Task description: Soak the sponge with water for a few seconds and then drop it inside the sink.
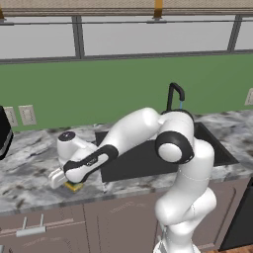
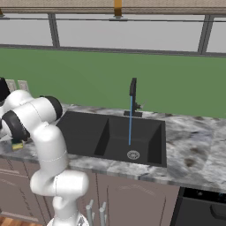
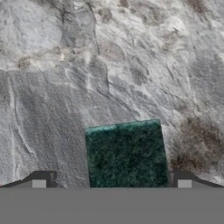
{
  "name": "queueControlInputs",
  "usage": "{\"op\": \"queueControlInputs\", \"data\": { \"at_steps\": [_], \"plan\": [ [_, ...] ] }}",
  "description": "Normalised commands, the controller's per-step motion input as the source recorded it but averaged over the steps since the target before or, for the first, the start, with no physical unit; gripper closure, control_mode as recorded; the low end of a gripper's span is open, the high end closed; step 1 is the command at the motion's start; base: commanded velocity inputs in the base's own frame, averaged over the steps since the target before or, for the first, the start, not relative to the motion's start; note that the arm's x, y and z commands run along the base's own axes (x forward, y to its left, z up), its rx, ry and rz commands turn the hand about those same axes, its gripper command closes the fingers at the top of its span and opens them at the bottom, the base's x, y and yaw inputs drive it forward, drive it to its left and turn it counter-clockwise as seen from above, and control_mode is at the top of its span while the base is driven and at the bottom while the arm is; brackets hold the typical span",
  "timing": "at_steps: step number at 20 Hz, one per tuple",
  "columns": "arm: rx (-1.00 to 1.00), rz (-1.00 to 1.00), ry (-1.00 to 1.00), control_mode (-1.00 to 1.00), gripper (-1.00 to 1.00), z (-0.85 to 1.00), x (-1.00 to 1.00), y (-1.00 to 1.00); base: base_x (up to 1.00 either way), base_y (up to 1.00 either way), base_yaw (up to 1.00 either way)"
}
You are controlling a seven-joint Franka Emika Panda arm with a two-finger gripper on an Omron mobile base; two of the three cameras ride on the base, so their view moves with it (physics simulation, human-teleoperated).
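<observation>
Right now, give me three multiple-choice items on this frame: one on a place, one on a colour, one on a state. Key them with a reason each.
1. Where is the sponge?
A. in the sink basin
B. on the marble counter left of the sink
C. on the window sill

2. What colour is the sponge's top face?
A. dark green
B. red
C. white

3. How do the fingers stand?
A. shut on the sponge
B. shut on nothing
C. open, one on each side of the sponge

Key:
1 B: the sponge lies on the counter under the hand, left of the sink.
2 A: hand view shows a dark green face.
3 C: both tips stand wide apart, sponge between them, not yet squeezed.
</observation>
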Motion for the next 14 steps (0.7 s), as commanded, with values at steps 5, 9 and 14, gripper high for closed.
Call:
{"op": "queueControlInputs", "data": {
  "at_steps": [5,9,14],
  "plan": [
    [0.0,0.0,0.0,-1.0,-1.0,0.0,0.08,-0.02,0.0,0.0,0.0],
    [0.0,0.0,0.0,-1.0,-1.0,0.0,0.01,0.0,0.0,0.0,0.0],
    [0.0,0.0,0.0,-1.0,-1.0,-0.05,0.0,0.0,0.0,0.0,0.0]
  ]
}}
